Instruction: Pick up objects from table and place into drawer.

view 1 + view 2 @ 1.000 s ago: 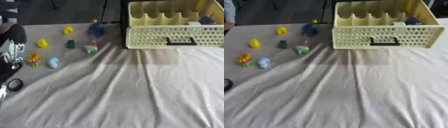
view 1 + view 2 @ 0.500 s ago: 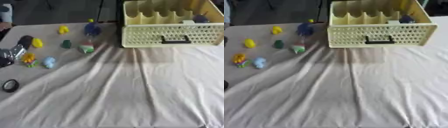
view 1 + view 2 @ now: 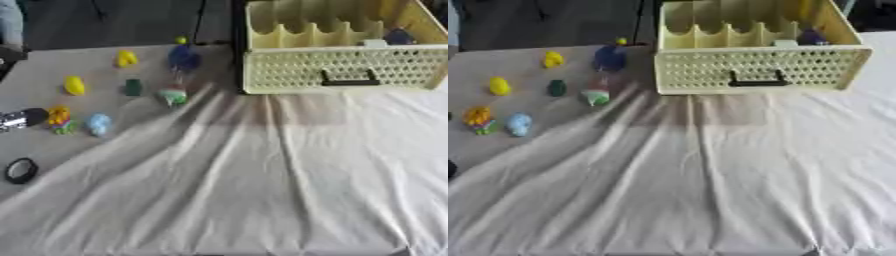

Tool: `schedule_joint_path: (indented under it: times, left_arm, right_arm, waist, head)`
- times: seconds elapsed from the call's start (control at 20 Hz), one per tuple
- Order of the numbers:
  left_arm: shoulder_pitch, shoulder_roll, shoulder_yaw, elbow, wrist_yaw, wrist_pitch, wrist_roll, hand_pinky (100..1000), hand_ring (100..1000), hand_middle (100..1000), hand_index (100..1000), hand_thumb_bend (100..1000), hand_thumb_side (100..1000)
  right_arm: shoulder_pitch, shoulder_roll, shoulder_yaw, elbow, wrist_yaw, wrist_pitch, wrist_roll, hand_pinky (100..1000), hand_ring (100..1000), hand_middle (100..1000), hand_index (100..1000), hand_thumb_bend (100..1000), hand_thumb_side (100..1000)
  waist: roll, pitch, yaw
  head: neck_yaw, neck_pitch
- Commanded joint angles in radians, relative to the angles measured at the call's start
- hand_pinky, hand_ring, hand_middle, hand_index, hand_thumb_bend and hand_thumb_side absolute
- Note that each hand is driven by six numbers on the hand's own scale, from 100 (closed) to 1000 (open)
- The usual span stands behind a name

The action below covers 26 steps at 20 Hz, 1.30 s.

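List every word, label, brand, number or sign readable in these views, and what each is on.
None can be read.
The yellow drawer shows only perforations and a dark handle, no lettering.
The small toys are too blurred to show any print.
The white cloth is plain.

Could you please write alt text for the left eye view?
A pale yellow drawer sits open at the far right of a cloth-covered table, with small toys scattered at the left, where the robot's left hand shows at the edge.
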Motion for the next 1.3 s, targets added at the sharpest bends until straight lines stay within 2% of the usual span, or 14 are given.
schedule_joint_path:
  times: [0.05,0.4,0.5,0.65,0.95,1.1,1.3]
  left_arm:
    - [-0.037,0.053,-0.004,0.070,-0.018,-0.011,-0.030,811,900,919,1000,615,884]
    - [-0.097,0.049,-0.054,0.241,-0.089,-0.041,-0.079,819,906,918,1000,667,846]
    - [-0.101,0.049,-0.067,0.280,-0.112,-0.056,-0.104,821,903,912,1000,719,757]
    - [-0.091,0.049,-0.081,0.321,-0.147,-0.086,-0.148,827,902,918,1000,740,697]
    - [-0.040,0.055,-0.079,0.347,-0.109,-0.114,-0.181,817,886,890,1000,753,722]
    - [-0.017,0.058,-0.074,0.349,-0.088,-0.108,-0.163,801,873,879,1000,746,721]
    - [0.009,0.051,-0.070,0.354,-0.083,-0.101,-0.102,752,850,854,982,694,706]
  right_arm:
    - [-0.007,-0.014,-0.005,-0.016,-0.003,0.005,0.009,290,404,375,805,100,746]
    - [-0.001,-0.007,-0.003,-0.016,-0.006,0.020,0.026,294,400,372,800,100,748]
    - [0.001,-0.004,-0.003,-0.016,-0.007,0.027,0.030,296,398,371,796,100,747]
    - [0.001,0.001,-0.005,-0.016,-0.009,0.037,0.032,298,396,369,796,100,748]
    - [0.006,0.007,-0.008,-0.016,-0.004,0.047,0.039,301,393,366,795,100,753]
    - [0.009,0.012,-0.010,-0.016,-0.002,0.052,0.045,303,391,364,794,100,755]
    - [0.012,0.016,-0.013,-0.016,0.001,0.055,0.050,305,390,362,793,100,758]
  waist:
    - [0.001,-0.021,-0.003]
    - [0.005,-0.016,-0.017]
    - [0.006,-0.013,-0.020]
    - [0.006,-0.008,-0.023]
    - [0.004,0.000,-0.020]
    - [0.002,0.002,-0.017]
    - [-0.004,0.004,-0.016]
  head:
    - [0.015,-0.005]
    - [0.036,-0.019]
    - [0.042,-0.020]
    - [0.048,-0.023]
    - [0.048,-0.029]
    - [0.047,-0.031]
    - [0.045,-0.036]
